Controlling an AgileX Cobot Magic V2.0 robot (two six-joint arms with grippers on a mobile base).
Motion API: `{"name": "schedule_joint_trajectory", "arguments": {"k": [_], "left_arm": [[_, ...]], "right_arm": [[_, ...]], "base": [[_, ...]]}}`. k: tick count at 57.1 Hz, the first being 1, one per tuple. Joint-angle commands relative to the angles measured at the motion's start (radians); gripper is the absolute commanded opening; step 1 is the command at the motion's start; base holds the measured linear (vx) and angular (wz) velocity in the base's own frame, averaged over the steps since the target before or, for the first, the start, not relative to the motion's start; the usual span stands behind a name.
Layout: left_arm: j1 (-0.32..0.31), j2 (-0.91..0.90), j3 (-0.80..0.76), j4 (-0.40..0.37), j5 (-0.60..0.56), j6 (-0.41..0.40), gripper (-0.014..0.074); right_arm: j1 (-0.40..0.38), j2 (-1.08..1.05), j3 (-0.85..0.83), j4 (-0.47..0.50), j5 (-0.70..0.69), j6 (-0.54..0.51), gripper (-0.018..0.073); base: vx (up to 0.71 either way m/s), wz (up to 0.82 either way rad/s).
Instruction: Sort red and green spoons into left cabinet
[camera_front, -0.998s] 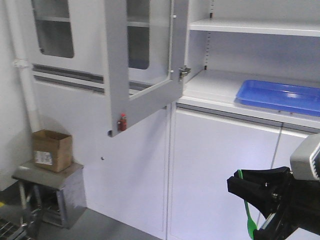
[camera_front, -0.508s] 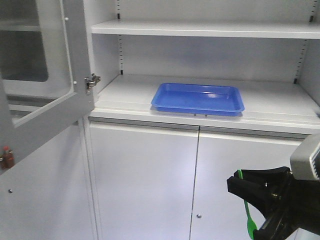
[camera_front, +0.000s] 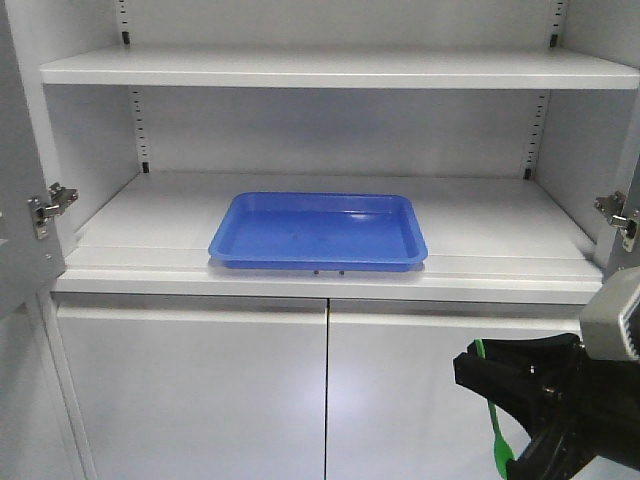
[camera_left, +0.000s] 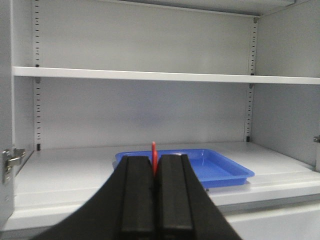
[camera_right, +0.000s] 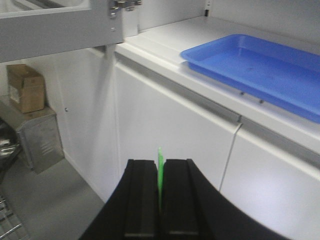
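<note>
The left cabinet is a light grey unit with flat shelves (camera_front: 330, 268) and slotted uprights, open in front of me; it also shows in the left wrist view (camera_left: 65, 175) and the right wrist view (camera_right: 165, 40). My left gripper (camera_left: 155, 159) is shut on the red spoon (camera_left: 154, 150), whose tip sticks up between the fingers, level with the lower shelf. My right gripper (camera_right: 160, 164) is shut on the green spoon (camera_right: 160, 155), low in front of the closed lower doors. In the front view the right gripper (camera_front: 472, 370) is at the bottom right with the green spoon (camera_front: 497, 430) hanging down.
A blue tray (camera_front: 318, 232) lies mid-shelf, also in the left wrist view (camera_left: 210, 167) and the right wrist view (camera_right: 260, 65). An open door (camera_front: 25, 200) stands at the left, a hinge (camera_front: 618, 212) at the right. A cardboard box (camera_right: 25, 87) sits on a metal stool (camera_right: 40, 135) far left.
The front view has swung right: the glass door slid off to the left and the open shelf with the blue tray is now centred. The right gripper holds the same place in frame.
</note>
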Motion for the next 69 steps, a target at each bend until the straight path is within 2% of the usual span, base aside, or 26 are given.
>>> {"name": "schedule_joint_trajectory", "arguments": {"k": [1, 69], "left_arm": [[-0.005, -0.002, -0.025, -0.016, -0.067, -0.008, 0.0003], [-0.005, -0.002, -0.025, -0.016, -0.067, -0.008, 0.0003]], "right_arm": [[-0.005, -0.014, -0.029, 0.042, 0.003, -0.001, -0.0005], [-0.005, -0.014, -0.029, 0.042, 0.003, -0.001, -0.0005]], "base": [[0.34, -0.13], [0.30, -0.05]]}}
